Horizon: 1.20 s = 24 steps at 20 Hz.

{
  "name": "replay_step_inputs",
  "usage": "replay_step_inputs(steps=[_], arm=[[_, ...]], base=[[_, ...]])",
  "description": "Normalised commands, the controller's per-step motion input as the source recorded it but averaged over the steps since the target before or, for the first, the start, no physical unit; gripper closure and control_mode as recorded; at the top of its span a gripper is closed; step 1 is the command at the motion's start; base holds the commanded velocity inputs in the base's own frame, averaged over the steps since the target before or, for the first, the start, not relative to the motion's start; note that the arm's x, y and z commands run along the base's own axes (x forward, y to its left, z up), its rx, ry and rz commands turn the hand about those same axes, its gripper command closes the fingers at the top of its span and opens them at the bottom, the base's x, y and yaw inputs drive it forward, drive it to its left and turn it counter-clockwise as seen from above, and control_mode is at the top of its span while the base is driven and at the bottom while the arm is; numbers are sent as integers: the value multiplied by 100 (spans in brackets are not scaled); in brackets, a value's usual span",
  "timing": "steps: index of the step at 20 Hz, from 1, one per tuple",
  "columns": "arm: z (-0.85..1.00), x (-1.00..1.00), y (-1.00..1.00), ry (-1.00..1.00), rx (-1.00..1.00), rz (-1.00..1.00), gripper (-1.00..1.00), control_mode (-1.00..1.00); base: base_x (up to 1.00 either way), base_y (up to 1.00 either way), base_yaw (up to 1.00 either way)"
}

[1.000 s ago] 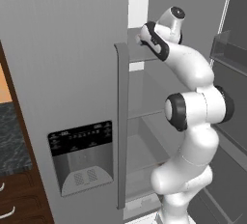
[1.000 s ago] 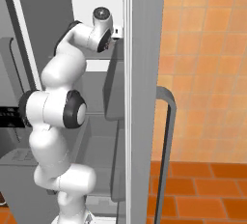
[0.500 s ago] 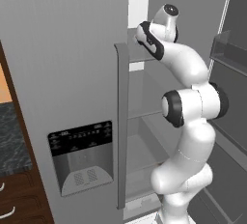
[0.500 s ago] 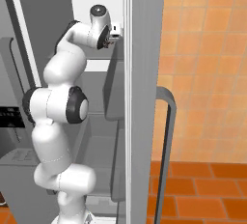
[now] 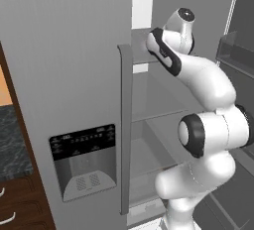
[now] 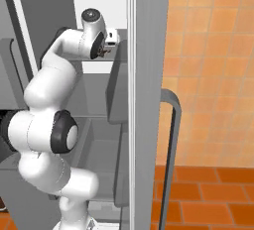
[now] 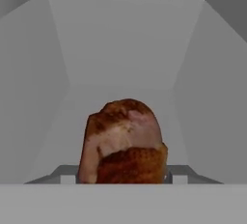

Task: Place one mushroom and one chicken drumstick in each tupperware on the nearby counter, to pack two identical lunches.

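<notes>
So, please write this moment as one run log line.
arm: inside open grey fridge | gripper: shut on reddish-brown chicken drumstick | tupperware: unfilled

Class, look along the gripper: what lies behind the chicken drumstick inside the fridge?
Behind the drumstick are bare grey fridge walls narrowing to a bright back edge. The shelf patch directly behind the drumstick is bare.

Grey fridge shelf (image 7: 120, 73), walled at both sides and back; drumstick (image 7: 123, 141) lies near its front edge.
</notes>
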Motion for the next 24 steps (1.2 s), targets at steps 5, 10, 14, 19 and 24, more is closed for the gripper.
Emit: replay_step_inputs(steps=[5,10,14,19,24], arm=[[-28,-100,0,0,0,-5,100,-100],[-33,-100,0,2,0,-7,100,-100],[-36,-100,-7,3,0,-6,100,-100],[-56,-100,-15,0,0,-7,100,-100],[-26,-40,-3,0,0,-2,100,100]], base=[[0,0,0],[0,0,0],[0,0,0],[0,0,0],[-60,-1,0]])
